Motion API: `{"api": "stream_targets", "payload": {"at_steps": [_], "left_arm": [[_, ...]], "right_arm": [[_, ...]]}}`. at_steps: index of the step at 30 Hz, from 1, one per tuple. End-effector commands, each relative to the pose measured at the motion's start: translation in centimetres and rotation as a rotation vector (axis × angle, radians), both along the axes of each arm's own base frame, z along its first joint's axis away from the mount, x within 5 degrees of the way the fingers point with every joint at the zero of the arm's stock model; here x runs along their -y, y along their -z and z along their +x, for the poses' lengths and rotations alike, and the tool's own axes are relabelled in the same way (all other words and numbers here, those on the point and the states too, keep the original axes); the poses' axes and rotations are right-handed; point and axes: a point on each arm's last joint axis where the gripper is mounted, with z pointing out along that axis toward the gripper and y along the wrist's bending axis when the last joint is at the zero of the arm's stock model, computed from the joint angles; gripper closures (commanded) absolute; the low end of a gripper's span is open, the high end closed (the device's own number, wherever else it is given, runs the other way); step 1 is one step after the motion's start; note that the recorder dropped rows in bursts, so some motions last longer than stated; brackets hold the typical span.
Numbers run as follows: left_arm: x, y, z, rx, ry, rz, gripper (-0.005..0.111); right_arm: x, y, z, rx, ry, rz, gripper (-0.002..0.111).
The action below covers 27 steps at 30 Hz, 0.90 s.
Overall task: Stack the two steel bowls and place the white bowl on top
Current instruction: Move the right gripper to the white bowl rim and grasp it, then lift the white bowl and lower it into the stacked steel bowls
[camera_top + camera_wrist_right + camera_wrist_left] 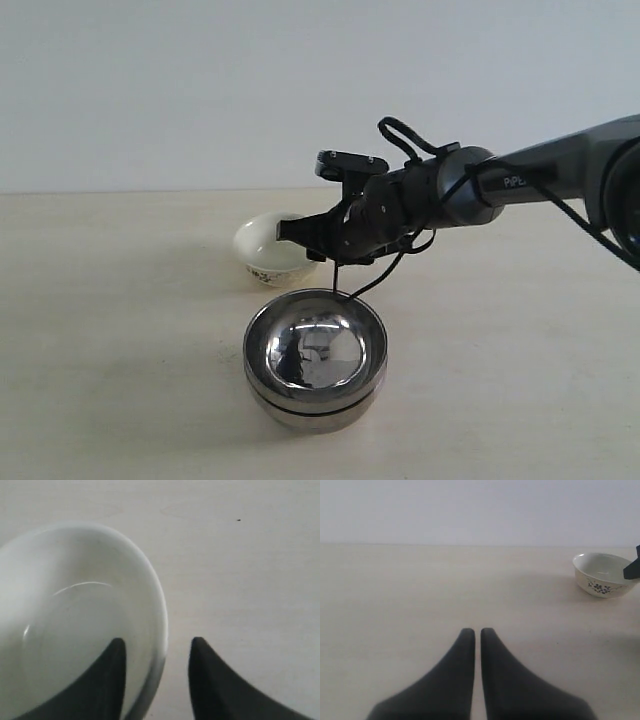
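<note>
right hand [157,640] straddling white bowl [75,605] rim, one finger inside, one outside

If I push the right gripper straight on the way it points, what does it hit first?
The white bowl: the right gripper has its jaws astride the rim, so the wall or inside likely meets it first.
</note>
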Motion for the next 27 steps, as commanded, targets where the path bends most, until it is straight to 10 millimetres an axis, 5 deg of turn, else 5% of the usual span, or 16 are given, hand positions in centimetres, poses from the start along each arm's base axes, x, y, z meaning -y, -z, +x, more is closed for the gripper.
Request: {"api": "stream_targets", "payload": {"at_steps": [1,8,19,27], "left_arm": [[0.0,0.0,0.0,0.007,0.003,-0.005,0.103],[0.0,0.0,0.0,0.007,0.003,-0.005,0.103],[0.0,0.0,0.0,0.007,0.003,-0.005,0.103],[0.0,0.0,0.0,0.007,0.003,-0.005,0.103]], "right_arm": [[-0.5,-0.3,0.0,0.015,-0.002,0.016,0.104],[-2.0,-3.0,-0.6,0.109,-0.033,0.074,0.108],[0.3,-13.7,-5.0,0.063,-0.151,-0.074,0.108],[3.8,-14.3,-10.3,0.051,-0.197,-0.13,0.108]]}}
